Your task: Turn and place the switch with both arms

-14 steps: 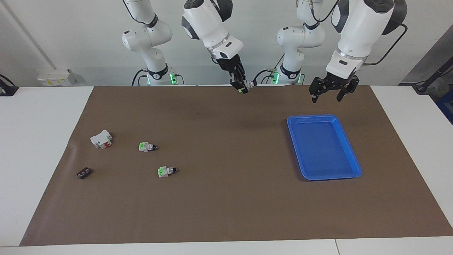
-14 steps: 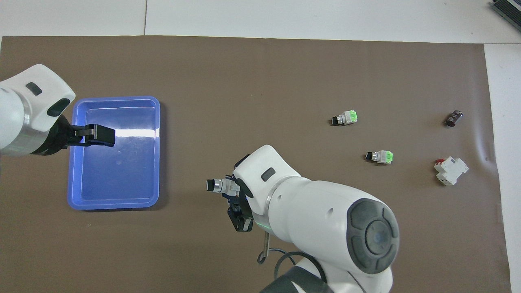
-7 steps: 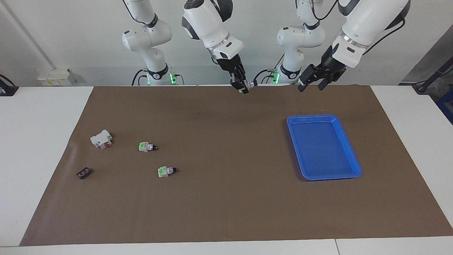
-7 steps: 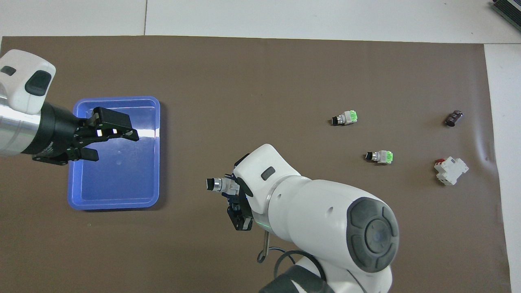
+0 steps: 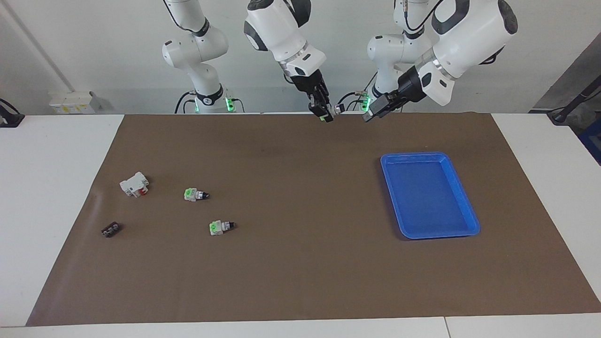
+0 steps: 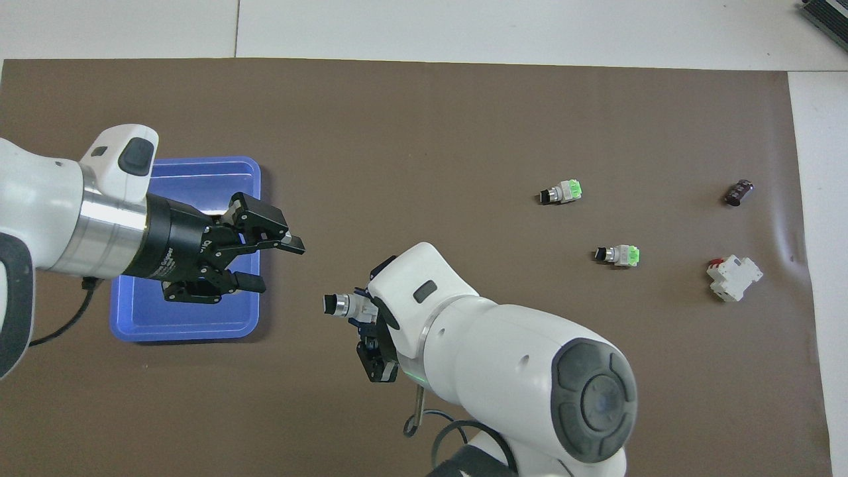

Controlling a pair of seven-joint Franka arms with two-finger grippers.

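Note:
My right gripper (image 5: 325, 114) is shut on a switch (image 5: 334, 110) and holds it high in the air over the mat, black knob pointing toward the left arm's end; the switch also shows in the overhead view (image 6: 341, 305). My left gripper (image 5: 371, 111) is open and empty in the air, level with that switch. Its fingers (image 6: 291, 245) point at the knob, with a gap between them and the knob. Two more switches (image 5: 195, 194) (image 5: 220, 227) lie on the mat toward the right arm's end.
A blue tray (image 5: 413, 155) stands on the brown mat toward the left arm's end, nothing in it. A white block with a red part (image 5: 134, 184) and a small flat black piece (image 5: 110, 229) lie near the two loose switches.
My left gripper has swung from over the tray toward the held switch and turned its fingers sideways at it. My right gripper has shifted slightly toward it, still gripping the switch.

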